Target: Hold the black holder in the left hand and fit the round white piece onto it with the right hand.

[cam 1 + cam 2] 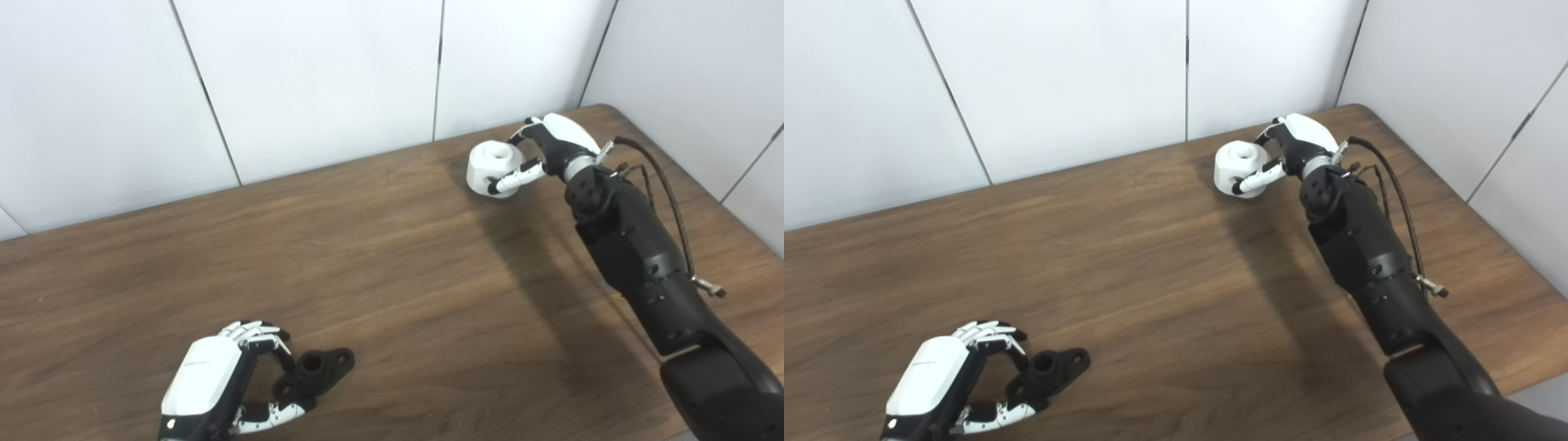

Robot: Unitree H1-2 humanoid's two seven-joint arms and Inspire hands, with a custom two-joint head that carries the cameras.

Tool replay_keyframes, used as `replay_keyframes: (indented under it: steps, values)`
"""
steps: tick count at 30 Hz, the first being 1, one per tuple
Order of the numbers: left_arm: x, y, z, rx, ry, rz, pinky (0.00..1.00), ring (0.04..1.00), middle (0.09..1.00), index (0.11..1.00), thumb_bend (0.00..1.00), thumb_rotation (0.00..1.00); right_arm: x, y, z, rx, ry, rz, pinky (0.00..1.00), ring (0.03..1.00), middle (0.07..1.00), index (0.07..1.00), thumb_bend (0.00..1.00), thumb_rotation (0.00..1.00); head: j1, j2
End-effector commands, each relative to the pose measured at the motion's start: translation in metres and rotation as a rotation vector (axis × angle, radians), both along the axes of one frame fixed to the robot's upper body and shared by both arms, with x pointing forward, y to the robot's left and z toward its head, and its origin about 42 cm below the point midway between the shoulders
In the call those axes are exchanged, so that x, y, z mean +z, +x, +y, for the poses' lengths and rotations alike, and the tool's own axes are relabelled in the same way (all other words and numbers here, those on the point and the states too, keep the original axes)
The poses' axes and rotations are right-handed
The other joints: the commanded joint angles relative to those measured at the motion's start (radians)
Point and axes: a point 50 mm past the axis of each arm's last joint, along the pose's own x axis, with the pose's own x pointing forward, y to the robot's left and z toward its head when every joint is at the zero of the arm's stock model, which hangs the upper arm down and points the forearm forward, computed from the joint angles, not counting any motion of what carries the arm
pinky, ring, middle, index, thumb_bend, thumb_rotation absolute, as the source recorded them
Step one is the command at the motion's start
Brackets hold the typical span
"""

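The black holder (315, 366), a short tube on a flange with ears, lies on the wooden table (392, 275) at the near left. My left hand (226, 380) is curled around its near end, with fingers above and thumb below touching it. The round white piece (493, 166), a thick ring with a hole on top, is at the far right of the table. My right hand (548, 153) is shut on it, with the thumb across its front and the fingers behind. I cannot tell whether the piece rests on the table or is just off it.
White wall panels (318, 79) stand behind the table and along its right side. The table's far right corner (603, 110) is close behind my right hand. The black right forearm (637, 257) with its loose cable (670, 196) lies over the table's right part.
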Motion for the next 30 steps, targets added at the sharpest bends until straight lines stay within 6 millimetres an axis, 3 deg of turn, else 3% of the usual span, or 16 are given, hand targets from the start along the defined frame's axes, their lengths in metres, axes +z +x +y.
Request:
replay_keyframes:
  steps: [1,16,17,19,30]
  values:
    - [-0.005,-0.002,0.006,0.001,0.032,0.020,0.88,0.816,0.733,0.485,0.52,0.04,0.032,0.005,-0.006,-0.004,-0.042,-0.096,1.00,1.000,0.967,0.684,0.89,0.33,0.000,0.001]
    - [-0.004,-0.002,0.006,0.005,0.030,0.023,0.89,0.819,0.732,0.485,0.52,0.04,0.026,0.004,-0.005,-0.013,-0.016,-0.131,1.00,1.000,0.924,0.594,0.82,0.25,-0.001,0.003]
    - [-0.005,-0.002,0.006,0.004,0.031,0.022,0.89,0.817,0.731,0.485,0.52,0.04,0.025,0.004,-0.005,-0.017,-0.012,-0.137,1.00,1.000,0.918,0.544,0.68,0.20,-0.001,0.003]
    - [-0.005,-0.002,0.006,0.004,0.033,0.022,0.88,0.816,0.730,0.485,0.52,0.04,0.025,0.004,-0.005,-0.020,-0.009,-0.143,1.00,1.000,0.904,0.500,0.56,0.16,0.000,0.002]
    - [-0.005,-0.004,0.005,0.004,0.029,0.019,0.88,0.816,0.729,0.485,0.52,0.04,0.020,0.002,-0.002,0.009,-0.007,-0.176,1.00,1.000,0.840,0.485,0.52,0.14,0.003,0.003]
